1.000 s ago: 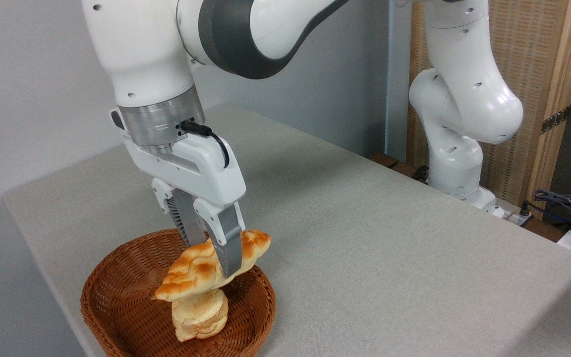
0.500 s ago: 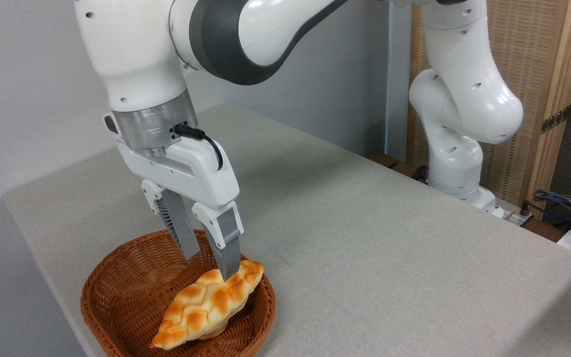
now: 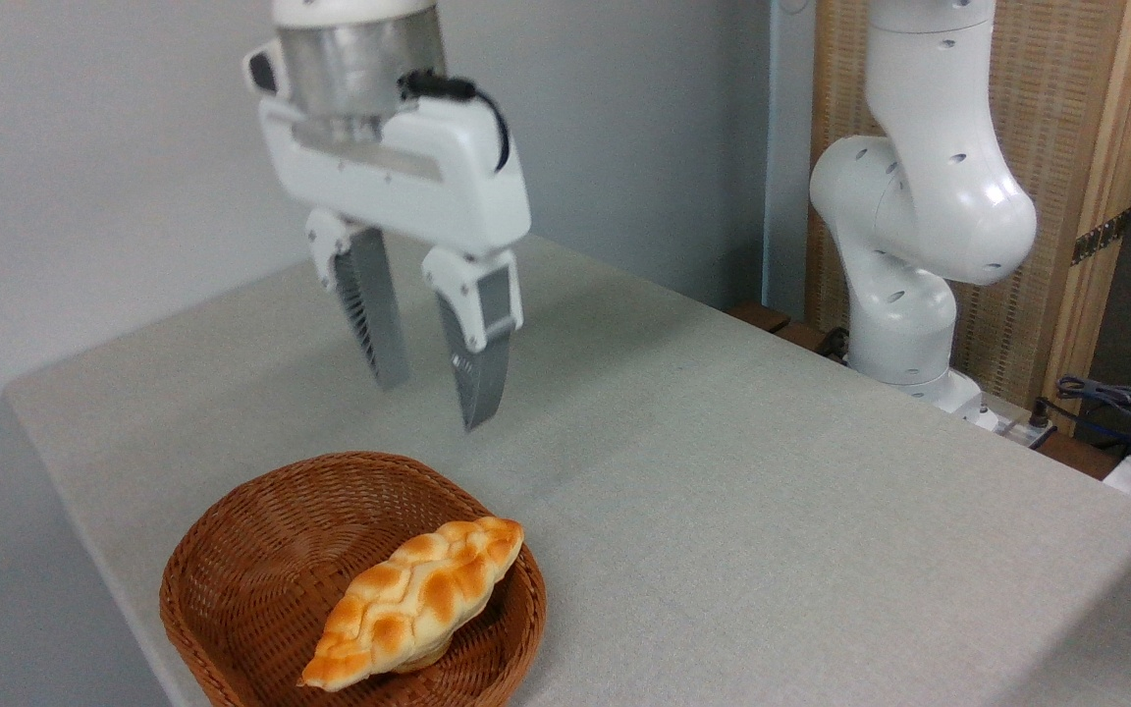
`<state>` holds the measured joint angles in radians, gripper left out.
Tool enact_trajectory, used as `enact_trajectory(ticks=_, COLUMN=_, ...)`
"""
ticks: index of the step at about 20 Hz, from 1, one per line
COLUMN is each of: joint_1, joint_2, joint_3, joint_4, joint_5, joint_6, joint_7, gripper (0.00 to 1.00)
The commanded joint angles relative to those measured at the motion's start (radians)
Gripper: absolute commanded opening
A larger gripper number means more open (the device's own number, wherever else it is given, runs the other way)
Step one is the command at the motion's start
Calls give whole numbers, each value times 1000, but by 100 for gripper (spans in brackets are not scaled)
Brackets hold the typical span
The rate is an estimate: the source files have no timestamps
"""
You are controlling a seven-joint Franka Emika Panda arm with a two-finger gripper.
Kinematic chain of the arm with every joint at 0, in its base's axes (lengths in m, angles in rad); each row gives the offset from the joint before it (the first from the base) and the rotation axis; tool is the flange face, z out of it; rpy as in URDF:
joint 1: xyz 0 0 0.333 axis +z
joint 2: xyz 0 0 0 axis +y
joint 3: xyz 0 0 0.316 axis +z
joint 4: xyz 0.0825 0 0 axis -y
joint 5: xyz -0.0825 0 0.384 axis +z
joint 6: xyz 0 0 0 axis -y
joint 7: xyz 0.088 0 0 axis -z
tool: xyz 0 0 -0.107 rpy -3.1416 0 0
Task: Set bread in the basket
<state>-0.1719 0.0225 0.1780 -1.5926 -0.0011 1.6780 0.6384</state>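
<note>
Grey table (image 3: 723, 471) against a pale wall, wicker panel at right. Bread (image 3: 418, 601) lies in the basket (image 3: 232, 560) near the front edge; gripper (image 3: 433, 403) hangs above, fingers apart, empty.

One fixed cam, high oblique, near table (image 3: 772, 511)

The grey counter (image 3: 723, 471) carries the brown wicker basket (image 3: 232, 570) near its front left corner.
</note>
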Motion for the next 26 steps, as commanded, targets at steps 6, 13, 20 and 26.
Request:
enact_trajectory(ticks=6, joint_1=2, joint_2=-78, joint_3=-28, joint_4=-64, joint_5=-48, joint_6=-72, joint_7=-11, gripper=100)
enact_trajectory(ticks=13, joint_1=2, joint_2=-75, joint_3=-28, joint_4=-64, joint_5=-50, joint_6=-92, joint_7=-13, gripper=100)
enact_trajectory(ticks=20, joint_1=2, joint_2=-76, joint_3=-28, joint_4=-64, joint_5=-49, joint_6=-93, joint_7=-11, gripper=100)
enact_trajectory(ticks=26, joint_1=101, joint_2=-69, joint_3=-122, joint_4=-55, joint_5=-100, joint_6=-90, joint_7=-10, gripper=100)
